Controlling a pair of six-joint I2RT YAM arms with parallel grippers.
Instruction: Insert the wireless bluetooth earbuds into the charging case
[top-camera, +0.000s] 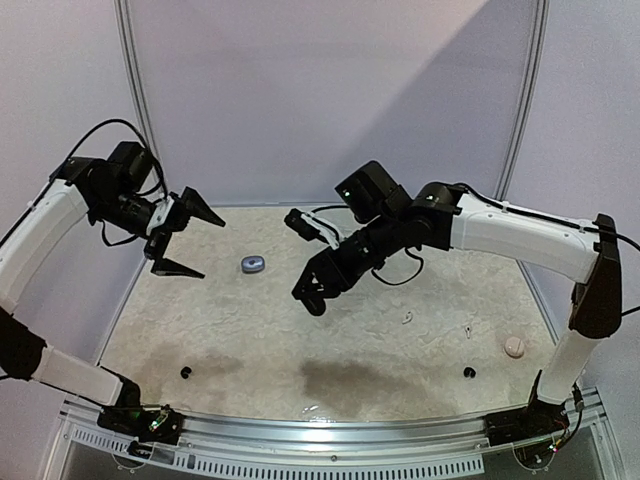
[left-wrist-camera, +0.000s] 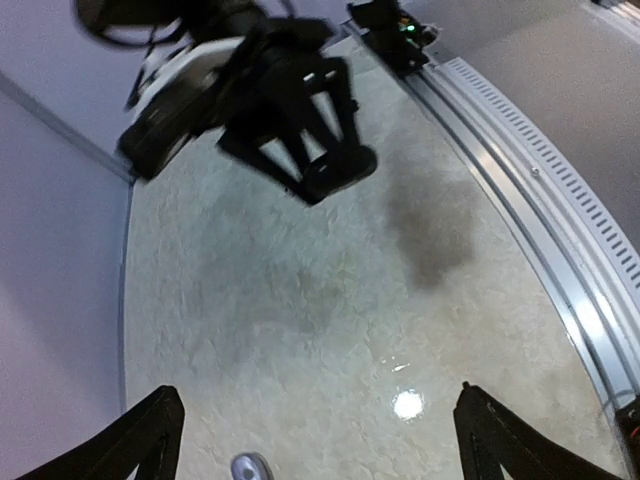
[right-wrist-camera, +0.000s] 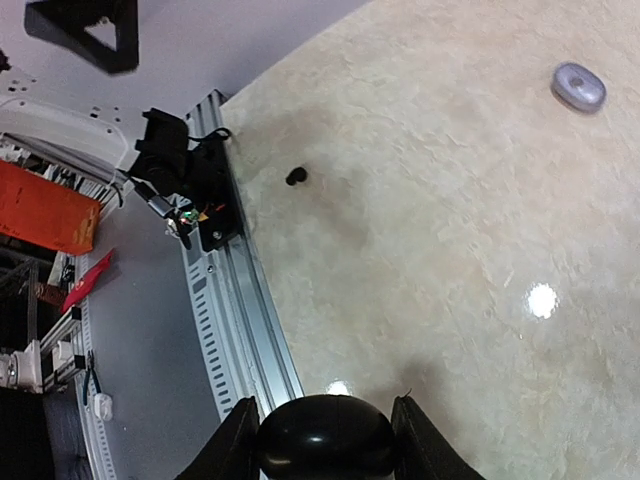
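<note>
My right gripper (top-camera: 312, 292) is shut on a glossy black rounded charging case (right-wrist-camera: 325, 440) and holds it above the middle of the table. My left gripper (top-camera: 210, 248) is open and empty, raised at the far left. In the left wrist view (left-wrist-camera: 317, 392) its jaws stand wide apart over bare table. Two tiny black earbuds lie near the front edge, one on the left (top-camera: 185, 373) and one on the right (top-camera: 469, 372). The left one also shows in the right wrist view (right-wrist-camera: 296, 176). Two tiny white earbuds (top-camera: 407, 319) (top-camera: 467, 331) lie right of centre.
A small grey-blue oval case (top-camera: 251, 264) lies between the grippers and shows in both wrist views (left-wrist-camera: 250, 467) (right-wrist-camera: 578, 86). A small beige round case (top-camera: 514, 346) lies at the right. A metal rail (top-camera: 320, 440) runs along the front edge. White walls enclose the back.
</note>
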